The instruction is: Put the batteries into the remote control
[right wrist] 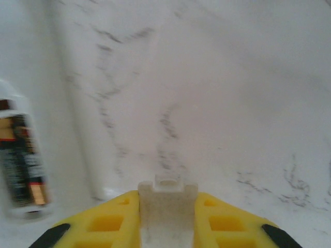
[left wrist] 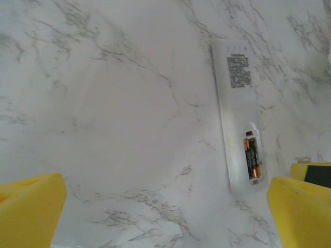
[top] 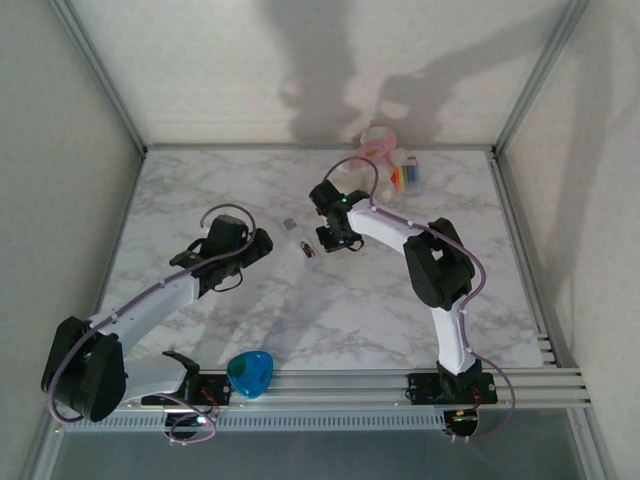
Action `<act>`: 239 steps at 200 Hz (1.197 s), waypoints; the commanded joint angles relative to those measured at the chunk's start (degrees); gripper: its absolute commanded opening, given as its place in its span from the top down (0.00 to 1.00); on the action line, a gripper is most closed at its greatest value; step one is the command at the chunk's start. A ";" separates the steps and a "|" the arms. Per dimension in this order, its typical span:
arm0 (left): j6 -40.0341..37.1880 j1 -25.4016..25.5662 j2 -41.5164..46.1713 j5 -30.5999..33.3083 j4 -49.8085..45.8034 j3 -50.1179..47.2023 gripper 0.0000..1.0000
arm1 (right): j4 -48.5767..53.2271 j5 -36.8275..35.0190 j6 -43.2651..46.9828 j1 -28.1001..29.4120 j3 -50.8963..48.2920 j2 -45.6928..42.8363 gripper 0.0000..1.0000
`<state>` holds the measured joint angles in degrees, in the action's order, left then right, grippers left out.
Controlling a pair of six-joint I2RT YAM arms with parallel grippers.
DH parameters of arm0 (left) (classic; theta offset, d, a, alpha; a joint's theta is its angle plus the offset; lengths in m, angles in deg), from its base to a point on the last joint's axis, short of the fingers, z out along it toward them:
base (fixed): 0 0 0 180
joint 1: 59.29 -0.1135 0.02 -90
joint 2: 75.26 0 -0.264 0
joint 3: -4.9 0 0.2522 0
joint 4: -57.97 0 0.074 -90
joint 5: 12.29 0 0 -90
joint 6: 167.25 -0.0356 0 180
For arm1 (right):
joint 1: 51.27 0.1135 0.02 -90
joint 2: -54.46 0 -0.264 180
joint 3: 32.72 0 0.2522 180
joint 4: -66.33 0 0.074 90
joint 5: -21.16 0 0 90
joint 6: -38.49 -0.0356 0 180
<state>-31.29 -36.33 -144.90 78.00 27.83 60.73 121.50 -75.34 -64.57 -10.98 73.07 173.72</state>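
Your right gripper (right wrist: 168, 207) pinched a whitish plastic tab (right wrist: 166, 188), probably the cover for the upturned slim white remote control (left wrist: 232, 103) holding two dark orange-ended batteries (left wrist: 252, 157); your left gripper (left wrist: 165, 217) gaped wide.

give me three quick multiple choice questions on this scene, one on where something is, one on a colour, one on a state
1. Where are the dark, orange-ended batteries? A loose on the marble; B in the open compartment of the remote control; C in a gripper.
2. The fingers of the left gripper are: A red; B yellow; C green.
3. The left gripper is: A open and empty; B shut on the batteries; C shut on the remote control.

Answers: B, they lie in the open bay at the remote control's end; B, both show yellow in the left wrist view; A, its fingers stand wide apart with nothing between them.
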 commanded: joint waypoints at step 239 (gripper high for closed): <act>3.81 -2.38 9.18 4.28 -4.91 -4.67 0.00 | -4.82 -3.21 4.54 7.31 8.28 7.21 0.76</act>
<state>-28.08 -38.08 -136.69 80.74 24.57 56.25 118.16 -77.51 -60.83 -3.99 82.82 180.84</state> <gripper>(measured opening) 0.995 0.244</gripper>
